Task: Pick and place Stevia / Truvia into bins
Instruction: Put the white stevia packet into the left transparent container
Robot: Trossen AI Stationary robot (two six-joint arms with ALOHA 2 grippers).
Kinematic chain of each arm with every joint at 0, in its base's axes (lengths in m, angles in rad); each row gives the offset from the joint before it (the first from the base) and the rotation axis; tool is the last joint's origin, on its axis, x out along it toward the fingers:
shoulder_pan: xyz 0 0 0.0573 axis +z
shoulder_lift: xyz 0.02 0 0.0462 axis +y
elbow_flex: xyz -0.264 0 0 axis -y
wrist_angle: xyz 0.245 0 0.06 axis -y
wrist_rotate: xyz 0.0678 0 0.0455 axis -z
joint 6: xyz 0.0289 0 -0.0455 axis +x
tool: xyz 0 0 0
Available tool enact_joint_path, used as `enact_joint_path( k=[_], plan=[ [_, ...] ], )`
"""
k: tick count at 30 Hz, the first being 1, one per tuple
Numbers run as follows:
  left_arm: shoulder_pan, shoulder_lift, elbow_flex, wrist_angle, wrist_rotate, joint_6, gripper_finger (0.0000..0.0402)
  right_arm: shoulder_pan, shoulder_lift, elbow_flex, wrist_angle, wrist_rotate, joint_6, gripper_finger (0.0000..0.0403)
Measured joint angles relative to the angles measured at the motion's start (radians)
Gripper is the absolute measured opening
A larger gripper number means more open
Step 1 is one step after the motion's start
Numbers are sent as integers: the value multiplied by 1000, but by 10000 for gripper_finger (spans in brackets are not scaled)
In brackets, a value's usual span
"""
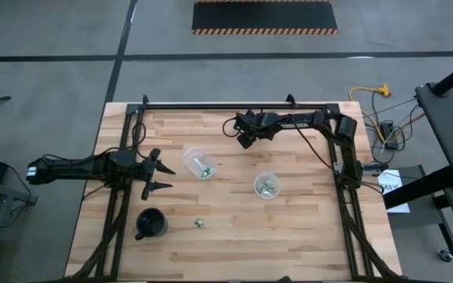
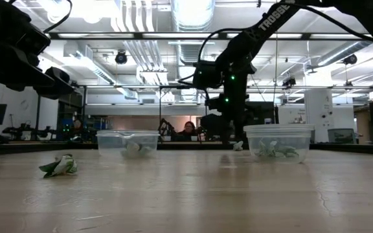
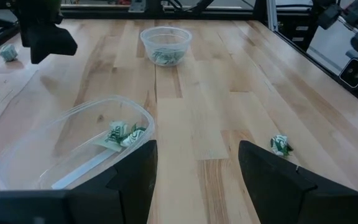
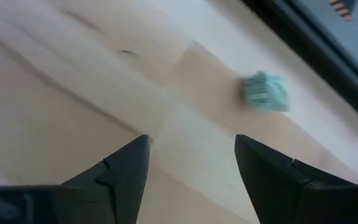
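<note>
My right gripper (image 1: pixel 241 130) hangs over the far part of the pale wooden plank table (image 1: pixel 305 236), its 2 dark fingers (image 4: pixel 120 171) spread apart with nothing between them. Just ahead of them on the bare wood lies 1 small crumpled green-and-white sweetener packet (image 4: pixel 264 91), not touched.

My left gripper (image 1: pixel 160 175) waits near the table's left side, jaws also spread and empty, just beside the nearer of the 2 small clear plastic containers (image 1: pixel 200 163). That container holds crumpled green-and-white packets (image 3: pixel 122 134) on its floor. The second clear container (image 1: pixel 267 185) stands apart from it toward the right, also with packets (image 2: pixel 276 149) inside.

Another loose crumpled packet (image 1: pixel 199 223) lies on the table toward the near edge, between the containers and that edge, right of a black cup with a handle (image 1: pixel 151 224). In the low view this packet (image 2: pixel 59 166) rests alone on the wood, well apart from both containers.
</note>
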Motion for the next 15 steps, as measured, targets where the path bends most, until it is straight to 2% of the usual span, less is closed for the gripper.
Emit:
enact_joint_path(
  k=[3,8,12,15],
  plan=[
    [0,0,0,0,0,0,209,-9,-7,-15,-6,38,15,226],
    [0,0,0,0,0,0,209,-29,-50,-64,8,40,19,226],
    [0,0,0,0,0,0,209,-47,-123,-131,34,49,34,226],
    [0,0,0,-1,0,0,209,-59,-193,-209,122,56,30,226]
  ],
)
